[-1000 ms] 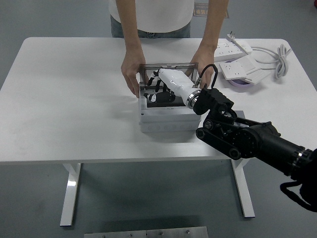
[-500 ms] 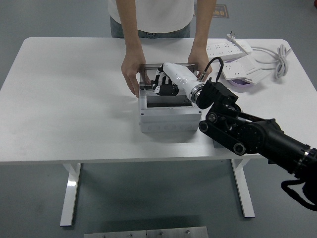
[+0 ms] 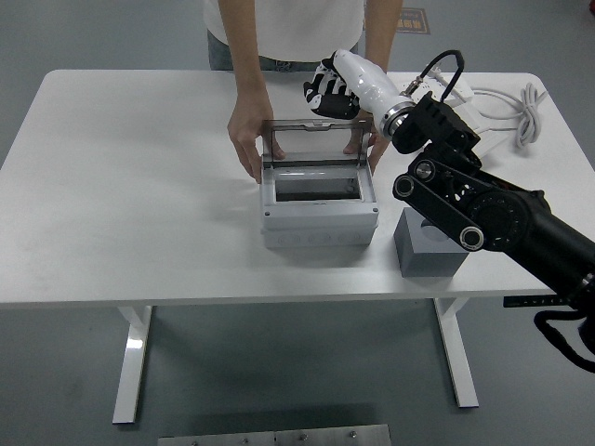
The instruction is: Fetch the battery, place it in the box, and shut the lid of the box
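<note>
The pale grey rectangular plastic box [image 3: 318,212] sits near the middle of the white tabletop [image 3: 130,195], its clear hinged lid [image 3: 314,142] standing upright along the far edge. Inside the opening lies something flat and dark, which may be the battery, though I cannot tell for certain from here.

A person in a white top stands at the far side. The person's one hand [image 3: 245,141] grips the box at its far left corner beside the lid, and the person's other hand [image 3: 372,147] rests at the far right corner, partly hidden behind the robot's forearm.

The robot's right hand [image 3: 327,93], white-shelled with black finger joints, hangs above the lid's top edge, just over the far side of the box and clear of it. Its fingers are bent loosely inward and there is nothing in them. The black right arm [image 3: 483,209] runs back from the wrist down toward the lower right corner.

Just right of the box, under the arm, stands a darker grey block-shaped container [image 3: 426,253]. At the far right of the tabletop lie white power strips [image 3: 437,88] with a coiled white cable [image 3: 521,104], and a purple round thing [image 3: 451,154] is mostly hidden behind the arm.
</note>
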{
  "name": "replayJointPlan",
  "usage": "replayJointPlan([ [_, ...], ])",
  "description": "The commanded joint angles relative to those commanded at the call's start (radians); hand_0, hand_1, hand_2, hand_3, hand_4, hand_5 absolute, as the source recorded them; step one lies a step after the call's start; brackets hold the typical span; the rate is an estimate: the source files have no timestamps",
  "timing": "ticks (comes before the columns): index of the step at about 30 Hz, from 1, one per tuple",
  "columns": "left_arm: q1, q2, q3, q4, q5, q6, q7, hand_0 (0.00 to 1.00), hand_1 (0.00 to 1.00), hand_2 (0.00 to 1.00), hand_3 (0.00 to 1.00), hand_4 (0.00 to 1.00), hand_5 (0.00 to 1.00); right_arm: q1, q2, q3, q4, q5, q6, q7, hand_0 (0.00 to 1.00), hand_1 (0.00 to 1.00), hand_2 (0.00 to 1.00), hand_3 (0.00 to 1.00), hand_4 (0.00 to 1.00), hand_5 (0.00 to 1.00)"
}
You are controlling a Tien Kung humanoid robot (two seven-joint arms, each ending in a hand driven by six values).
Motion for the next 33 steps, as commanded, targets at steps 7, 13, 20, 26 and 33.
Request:
replayJointPlan([
  [7, -0.011, -0.007, -0.004, 0.0, 0.007, -0.004, 0.001, 0.592, 0.667, 0.606, 0.571, 0.537, 0.002, 0.006, 0.006, 0.006, -0.038, 0.03, -0.009, 0.038, 0.089, 0.236, 0.311, 0.433, 0.628, 0.352],
  [13, -0.016, -0.008, -0.006, -0.001, 0.01, -0.007, 0.003, 0.592, 0.666, 0.606, 0.572, 0.536, 0.002, 0.0, 0.018, -0.004, -0.071, 0.046, -0.004, 0.056, 0.196, 0.323, 0.402, 0.509, 0.9, 0.717],
  [20, -0.014, -0.005, -0.01, -0.004, 0.013, -0.008, 0.009, 0.592, 0.666, 0.606, 0.572, 0.535, 0.002, -0.007, 0.028, -0.015, -0.1, 0.058, -0.015, 0.069, 0.734, 0.643, 0.65, 0.693, 0.998, 0.918],
  [26, -0.014, -0.005, -0.01, -0.003, 0.015, -0.008, 0.007, 0.592, 0.666, 0.606, 0.572, 0.538, 0.002, -0.01, 0.032, -0.023, -0.113, 0.066, -0.022, 0.07, 0.867, 0.736, 0.712, 0.735, 0.998, 0.993],
  [33, -0.016, -0.003, -0.013, -0.003, 0.022, -0.009, 0.006, 0.592, 0.666, 0.605, 0.572, 0.537, 0.002, -0.017, 0.036, -0.034, -0.122, 0.074, -0.026, 0.072, 0.91, 0.754, 0.726, 0.749, 0.998, 0.998],
])
